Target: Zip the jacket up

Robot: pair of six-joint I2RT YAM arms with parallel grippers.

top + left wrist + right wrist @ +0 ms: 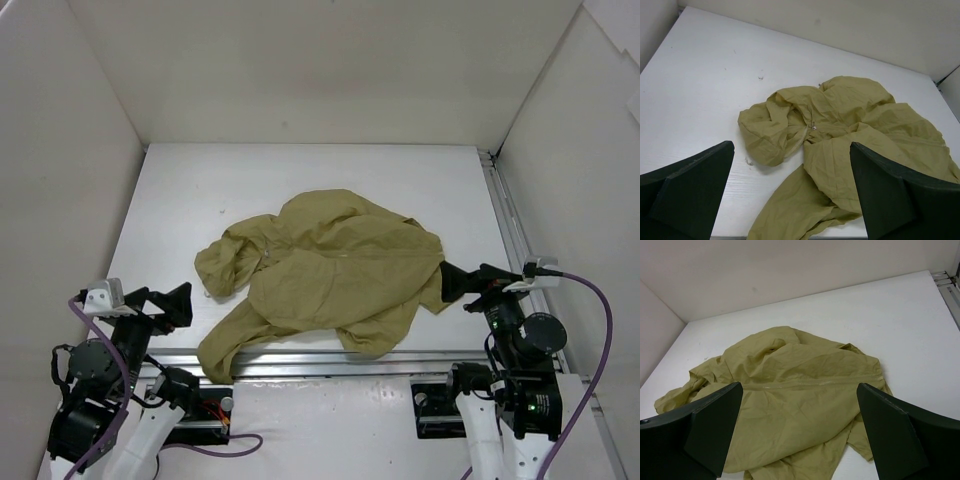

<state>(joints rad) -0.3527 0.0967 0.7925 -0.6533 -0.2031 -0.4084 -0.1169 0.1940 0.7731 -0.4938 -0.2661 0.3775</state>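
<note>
The olive-khaki jacket [325, 270] lies crumpled in the middle of the white table [300, 170], one sleeve hanging over the near edge. Its zipper line [815, 382] runs across the fabric in the right wrist view, and a small metal pull [814, 127] shows near the bunched hood in the left wrist view. My left gripper [170, 305] hovers open at the table's near left, apart from the jacket [850, 145]. My right gripper [452, 285] stands open at the jacket's right edge, above the jacket [790, 405] with nothing between its fingers.
White walls enclose the table on three sides. A metal rail [505, 215] runs along the right edge and another along the near edge [330, 362]. Bare table surface [700, 90] lies left of and behind the jacket.
</note>
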